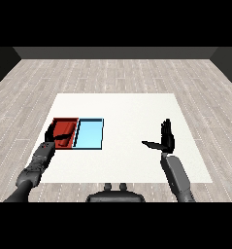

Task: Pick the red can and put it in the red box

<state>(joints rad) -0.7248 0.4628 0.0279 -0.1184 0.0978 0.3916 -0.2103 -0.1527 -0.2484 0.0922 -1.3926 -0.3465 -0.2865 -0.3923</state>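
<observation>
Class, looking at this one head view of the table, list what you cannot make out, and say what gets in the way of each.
- Red can: not separately visible in the head view; the left robot hand covers much of the red tray.
- Left robot hand's fingers: too dark and small against the tray to tell whether they curl round anything.
- Both arms: cut off by the lower band.

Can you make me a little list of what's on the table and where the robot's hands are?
table: white
red tray: on the table's left part, right beside the light blue tray
light blue tray: just right of the red tray, nothing in it
left hand: at the red tray, reaching over it
right hand: open, fingers up, holding nothing, over the table's right part
red can: cannot tell it apart from the red tray
</observation>
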